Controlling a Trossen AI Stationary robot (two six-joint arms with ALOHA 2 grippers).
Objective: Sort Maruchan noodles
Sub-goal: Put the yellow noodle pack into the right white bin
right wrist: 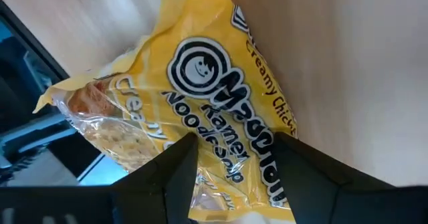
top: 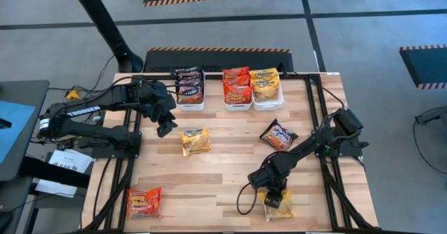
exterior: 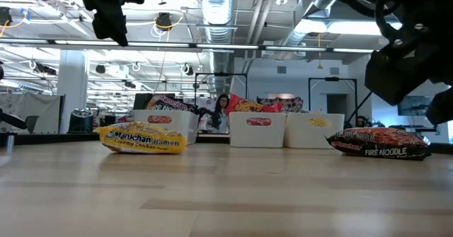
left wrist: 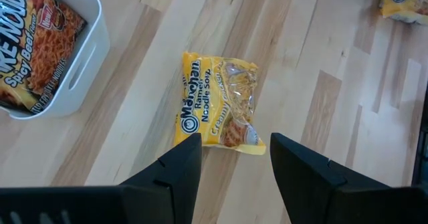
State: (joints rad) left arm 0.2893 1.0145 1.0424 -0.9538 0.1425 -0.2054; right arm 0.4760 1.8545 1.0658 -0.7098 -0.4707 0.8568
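Left gripper point(top: 166, 128), open and empty, hangs above a yellow packet point(top: 195, 141); right gripper point(top: 273, 198), open, straddles another yellow packet point(top: 281, 206).

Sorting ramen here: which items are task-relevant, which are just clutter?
Job:
- yellow packet mid-table
- yellow packet under right end effector
- dark packet
- red packet
- three white bins

Lying about:
- papers off the table
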